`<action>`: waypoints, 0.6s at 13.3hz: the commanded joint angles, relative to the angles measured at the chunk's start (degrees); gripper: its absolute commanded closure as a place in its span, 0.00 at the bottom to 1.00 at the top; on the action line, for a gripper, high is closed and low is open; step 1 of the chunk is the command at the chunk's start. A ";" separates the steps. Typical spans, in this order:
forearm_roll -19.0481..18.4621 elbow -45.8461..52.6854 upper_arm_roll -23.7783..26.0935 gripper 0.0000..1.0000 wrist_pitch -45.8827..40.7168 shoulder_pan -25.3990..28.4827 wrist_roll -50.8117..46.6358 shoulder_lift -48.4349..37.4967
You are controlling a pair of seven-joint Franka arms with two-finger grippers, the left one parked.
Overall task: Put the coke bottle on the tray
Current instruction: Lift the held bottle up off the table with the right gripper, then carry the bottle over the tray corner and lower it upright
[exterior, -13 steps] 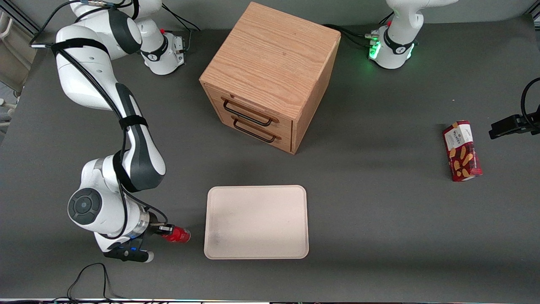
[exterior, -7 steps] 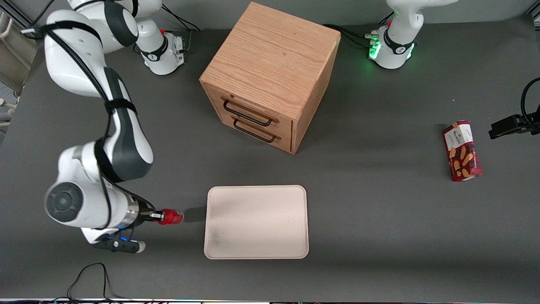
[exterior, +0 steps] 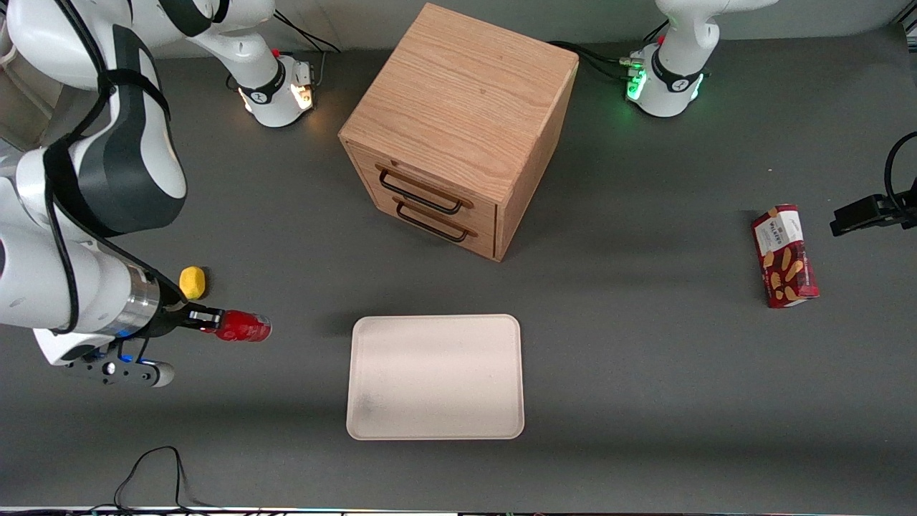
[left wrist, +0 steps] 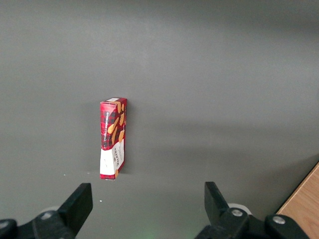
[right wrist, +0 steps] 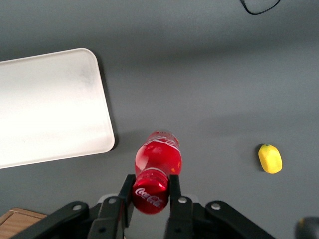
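The coke bottle (exterior: 242, 327) (right wrist: 156, 169) is a small shiny red bottle held well above the table by its red cap. My right gripper (exterior: 208, 317) (right wrist: 150, 190) is shut on that cap, with a black finger on each side of it. The bottle hangs toward the working arm's end of the table, apart from the tray. The tray (exterior: 435, 375) (right wrist: 50, 107) is cream-white, flat and bare, lying near the front camera in the middle of the table.
A yellow lemon (exterior: 192, 282) (right wrist: 270, 159) lies on the table close to the gripper. The wooden drawer cabinet (exterior: 458, 129) stands farther from the front camera than the tray. A red biscuit box (exterior: 784, 256) (left wrist: 113, 137) lies toward the parked arm's end.
The right arm has lifted the coke bottle off the table and risen high, drifting away from the tray. The lemon, hidden by the arm before, now shows.
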State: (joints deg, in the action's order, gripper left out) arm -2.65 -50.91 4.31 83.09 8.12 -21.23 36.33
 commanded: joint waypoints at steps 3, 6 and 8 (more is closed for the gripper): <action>-0.25 2.56 3.94 1.00 2.58 -0.13 -7.74 2.24; -0.25 2.65 6.40 1.00 10.14 -0.04 -13.10 6.02; -0.60 2.65 6.41 1.00 14.98 1.36 -16.55 8.30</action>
State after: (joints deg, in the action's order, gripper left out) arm -2.64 -50.92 10.16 95.28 8.47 -33.84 41.85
